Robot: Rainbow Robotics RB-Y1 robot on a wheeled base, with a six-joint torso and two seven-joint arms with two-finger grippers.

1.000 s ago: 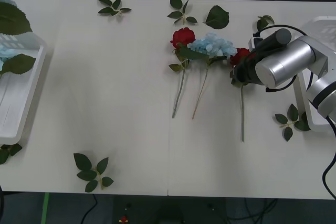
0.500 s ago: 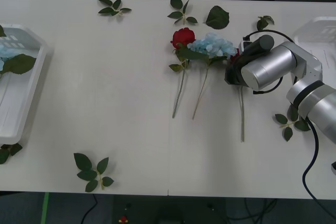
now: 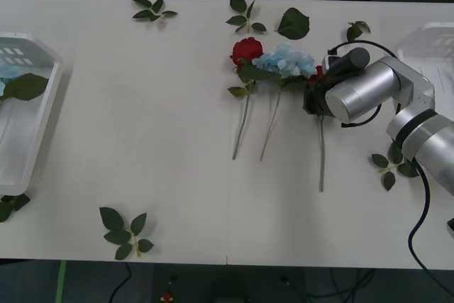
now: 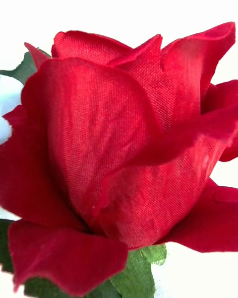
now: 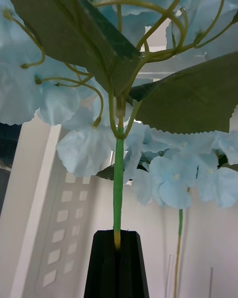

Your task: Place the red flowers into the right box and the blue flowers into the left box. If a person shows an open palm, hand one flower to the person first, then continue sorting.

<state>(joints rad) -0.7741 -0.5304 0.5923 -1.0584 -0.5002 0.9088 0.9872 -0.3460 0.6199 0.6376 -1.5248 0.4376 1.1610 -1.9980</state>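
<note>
Swung a little since half a second ago, the long stem of the rightmost red rose now trails with its free end slightly more toward the table's middle, while the right arm has barely shifted. The right gripper sits low over that rose's bloom, which crowds the right wrist view at close range. Whether it has closed on the flower cannot be told, though the swing of the stem suggests contact.

The rose's long axis runs from the bloom at the gripper toward the robot's edge of the table. The right box lies on the robot's right of the gripper, past the arm's own elbow, so the carry would go sideways across the stem's line. Just beside the bloom on the other side lies a blue hydrangea, and beyond it a second red rose.

Well apart, the left gripper is pinched tight on the thin stem of another hydrangea cluster, with the slotted left box behind it.
</note>
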